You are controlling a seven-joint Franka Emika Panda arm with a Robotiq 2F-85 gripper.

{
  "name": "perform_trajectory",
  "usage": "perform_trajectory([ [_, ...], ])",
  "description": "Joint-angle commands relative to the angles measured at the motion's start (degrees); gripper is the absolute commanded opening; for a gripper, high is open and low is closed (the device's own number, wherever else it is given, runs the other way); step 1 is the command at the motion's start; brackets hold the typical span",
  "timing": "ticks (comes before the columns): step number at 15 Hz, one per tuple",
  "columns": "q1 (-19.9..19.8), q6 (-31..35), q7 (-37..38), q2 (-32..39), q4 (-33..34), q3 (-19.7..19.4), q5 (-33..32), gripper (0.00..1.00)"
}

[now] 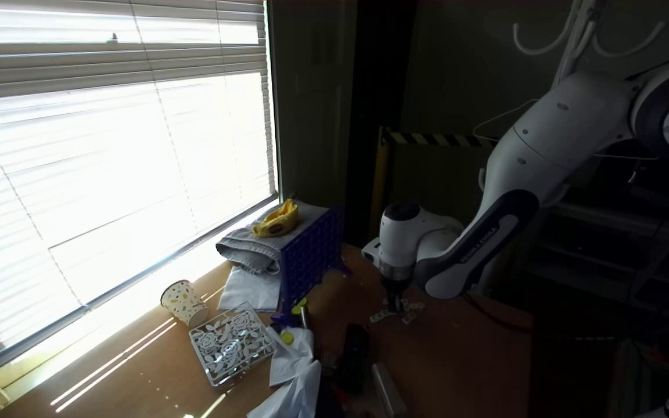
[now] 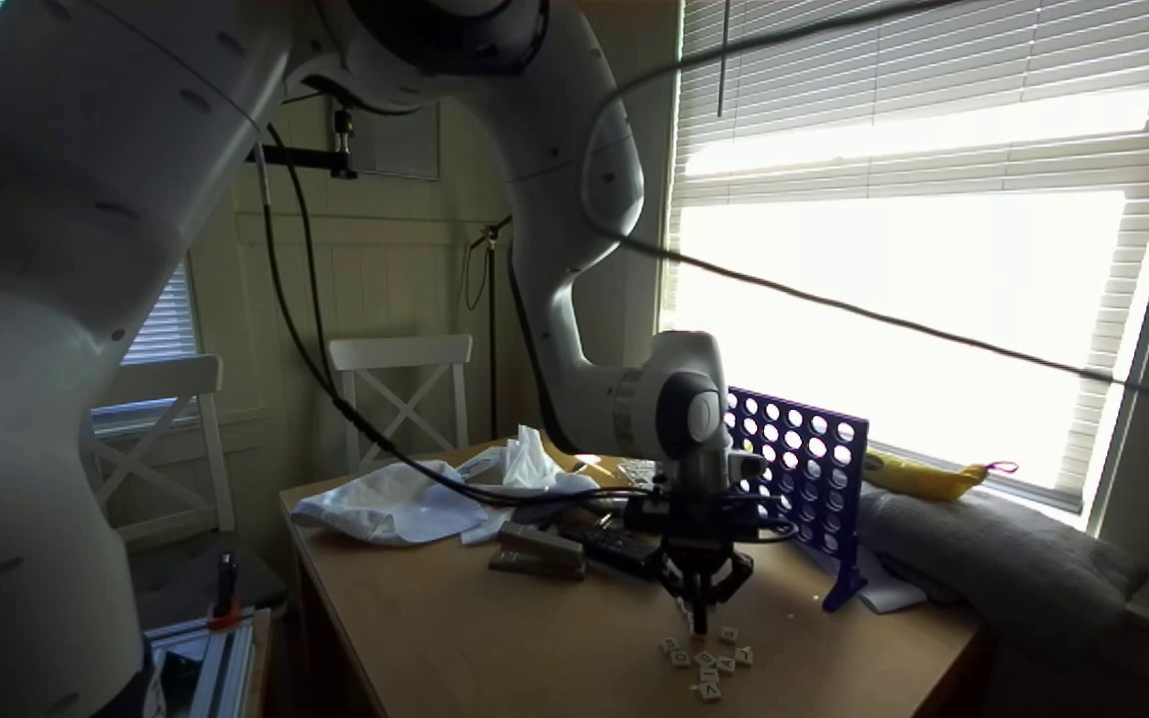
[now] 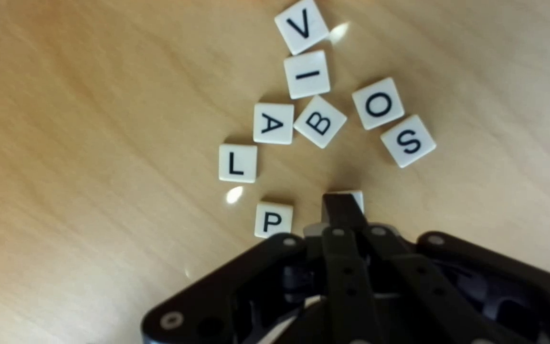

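My jaws are together, nothing visibly gripped. The visible tiles (image 3: 320,122) lie unlifted on the worktop (image 3: 112,157) (one half-hidden).

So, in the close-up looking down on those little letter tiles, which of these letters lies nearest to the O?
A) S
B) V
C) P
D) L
A: in the wrist view the S tile lies right beside the O tile, while the V tile, L tile and P tile all lie farther off.
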Motion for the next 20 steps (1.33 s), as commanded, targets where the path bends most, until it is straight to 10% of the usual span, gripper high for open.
perform_trajectory([
  [1, 0.66, 0.28, -0.65, 1.86, 1.11, -0.56, -1.27, 0.00],
  [20, -0.71, -1.54, -2.71, -4.24, -2.47, 1.13, 0.64, 0.00],
])
